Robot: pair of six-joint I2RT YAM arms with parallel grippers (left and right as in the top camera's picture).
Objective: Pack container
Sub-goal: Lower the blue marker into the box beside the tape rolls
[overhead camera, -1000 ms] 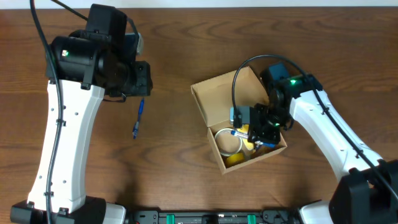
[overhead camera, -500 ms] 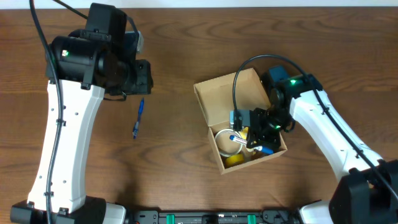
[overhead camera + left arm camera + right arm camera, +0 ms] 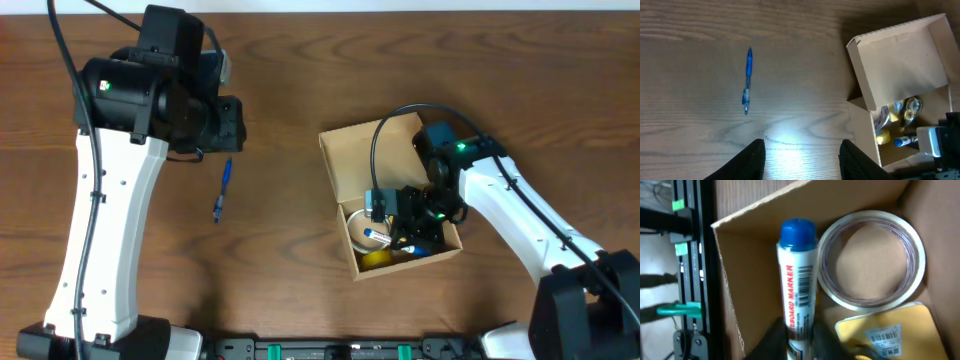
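The container (image 3: 372, 160) sits on the right half of the tabletop, about midway between the far and near edges. Its flap lid is thrown back toward the far edge so the cavity can be reached from above. The right hand (image 3: 797, 341) is lowered into that cavity with a blue-capped whiteboard marker (image 3: 797, 265) between its fingers. The marker slants across the box beside a tape roll (image 3: 865, 301) and a yellow packet (image 3: 885, 325), likely to fill the free strip of floor. I cannot tell whether the fingers grip the marker or stand clear of it. The left hand (image 3: 802, 160) hangs partly open and empty above the left half, near a blue pen (image 3: 222, 190), probably the next item to pack.
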